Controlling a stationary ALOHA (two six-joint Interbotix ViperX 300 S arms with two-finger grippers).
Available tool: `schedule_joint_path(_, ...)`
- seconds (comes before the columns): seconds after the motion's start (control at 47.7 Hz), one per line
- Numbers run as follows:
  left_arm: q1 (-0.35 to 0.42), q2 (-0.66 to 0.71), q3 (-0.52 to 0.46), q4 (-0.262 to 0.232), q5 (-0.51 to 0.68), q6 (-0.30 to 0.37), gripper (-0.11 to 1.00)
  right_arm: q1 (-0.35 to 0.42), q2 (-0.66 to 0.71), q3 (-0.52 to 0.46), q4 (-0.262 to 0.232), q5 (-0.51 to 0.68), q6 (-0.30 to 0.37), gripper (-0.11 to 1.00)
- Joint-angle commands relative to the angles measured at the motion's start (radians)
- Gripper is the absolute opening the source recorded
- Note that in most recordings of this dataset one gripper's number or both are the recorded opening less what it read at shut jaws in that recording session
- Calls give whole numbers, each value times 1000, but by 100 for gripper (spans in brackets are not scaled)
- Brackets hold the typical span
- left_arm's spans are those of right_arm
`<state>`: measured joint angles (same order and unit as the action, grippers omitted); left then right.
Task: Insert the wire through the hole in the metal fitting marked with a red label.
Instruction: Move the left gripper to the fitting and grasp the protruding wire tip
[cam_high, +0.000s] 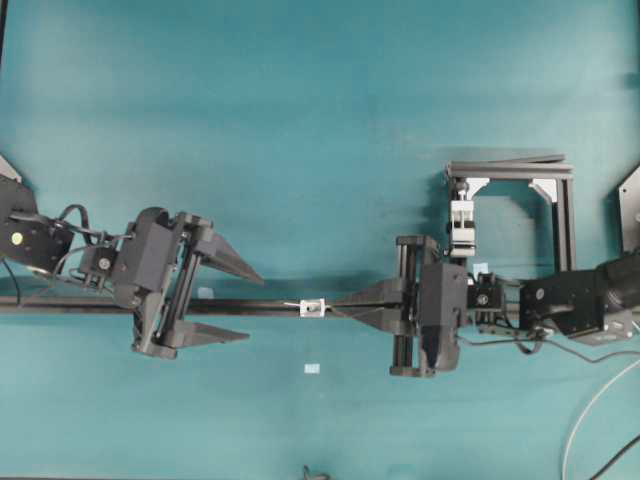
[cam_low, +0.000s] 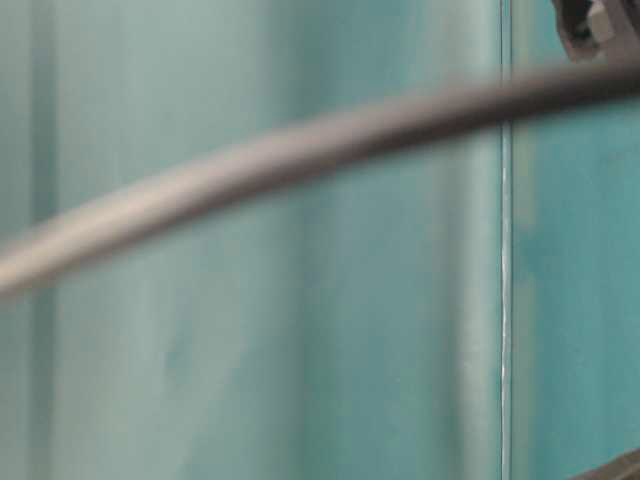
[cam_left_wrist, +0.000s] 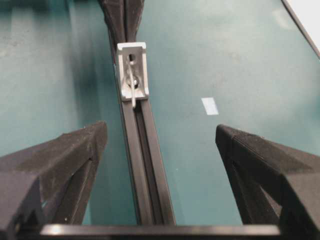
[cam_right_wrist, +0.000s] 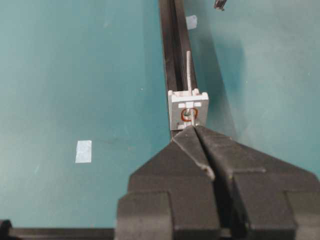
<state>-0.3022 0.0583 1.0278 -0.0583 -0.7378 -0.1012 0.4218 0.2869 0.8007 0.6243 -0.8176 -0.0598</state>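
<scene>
The metal fitting (cam_high: 312, 307) sits on a long black rail (cam_high: 250, 302) that runs across the teal surface (cam_high: 300, 120) from its left edge toward the middle. It is a small pale square bracket, as wide as the rail, and the face turned to the right tool carries a red ring around the hole (cam_right_wrist: 188, 114).

The wire (cam_right_wrist: 188, 70) passes through that hole. In the right wrist view its far part shows beyond the fitting, lying along the rail; in the left wrist view a short length sticks out of the fitting toward the left tool.

The right tool (cam_high: 345, 303) has its jaws pressed together, their tips right at the labelled face of the fitting. The wire enters the hole directly in front of those tips, so the tool appears to pinch the wire's near end, though the contact itself is hidden between the fingers.

The left tool (cam_high: 250, 305) stands on the other side of the fitting, well apart from it, with its jaws roughly half open. One finger lies on each side of the rail and nothing is between them but the rail.

A small pale tape patch (cam_high: 311, 369) lies on the surface near the fitting. A black frame (cam_high: 465, 179) with a white-and-silver clamp block (cam_high: 462, 225) stands toward the right edge. The table-level view shows only a blurred dark cable (cam_low: 300, 150) across teal
</scene>
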Motion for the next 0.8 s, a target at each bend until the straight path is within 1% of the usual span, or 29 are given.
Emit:
schedule_joint_path(0.0,3,-8,-28,-3,9,-3,46,-5,-14,-18,-2,-3,-2,-1)
schedule_joint_path(0.189,3,-8,-40,-5,25,-3,45,-9,-11,-25,-2,-3,-5,-1)
schedule_joint_path(0.399,12,3,-46,-5,28,-31,45,-11,-11,-28,-2,-2,-6,-1)
schedule_joint_path(0.483,17,44,-69,-5,28,-49,45,-11,-11,-26,-2,-3,-6,-1)
schedule_joint_path(0.567,20,106,-107,-5,29,-84,45,-11,-9,-26,-2,-3,-6,-1)
schedule_joint_path(0.65,25,133,-143,-2,29,-91,45,-9,-9,-28,-2,-2,-6,-1)
schedule_joint_path(0.776,28,137,-169,-2,29,-91,45,-11,-9,-28,-2,3,-6,-1)
